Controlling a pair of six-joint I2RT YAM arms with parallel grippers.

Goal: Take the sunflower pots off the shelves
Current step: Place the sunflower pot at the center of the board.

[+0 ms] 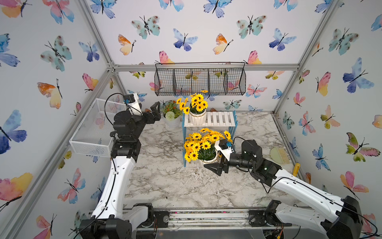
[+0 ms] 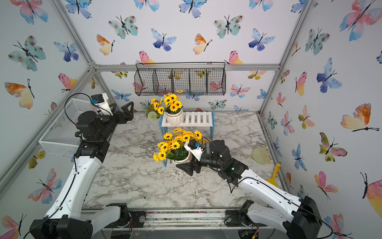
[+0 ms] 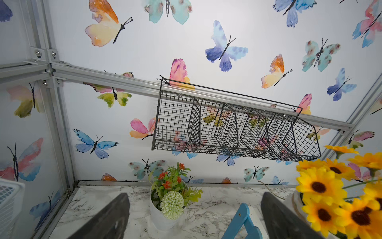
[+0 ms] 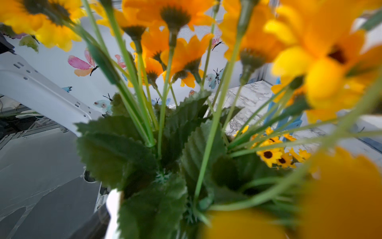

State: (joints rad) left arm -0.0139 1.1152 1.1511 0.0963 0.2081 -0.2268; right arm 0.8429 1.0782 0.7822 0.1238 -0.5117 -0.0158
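right jaws: spread wide at the front pot (image 1: 209, 159), in front of the shelves. one finger (image 1: 213, 168) shows in front of the pot wall and the other is hidden behind it, so no clamp seen (contact: cannot tell). left jaws: apart, nothing between, hanging over the counter (image 1: 165, 182) near the pompom pot (image 1: 172, 123), left of the shelves (image 1: 219, 119).

pots: top pot (image 1: 197, 118) sits at the left end of the top board. lower board still has blooms (image 1: 206, 140); pot count under them cannot tell.

handling, my guess: pot is small and probably light. ribbed wall looks stiff, but its smooth white face may slip. stems are soft and floppy, so it's top-heavy. take the wall below the twine rim, never the blooms. top board overhangs any pot still on the lower board, so likely slide forward before lifting.

views: right wrist view is nearly all stems and leaves, with just a sliver of white rim (image 4: 113, 203) and no layout. both top views give the layout but hide the far finger. only the left wrist view shows both left fingers (image 3: 107, 219) apart, plus the wire basket (image 3: 233, 128).
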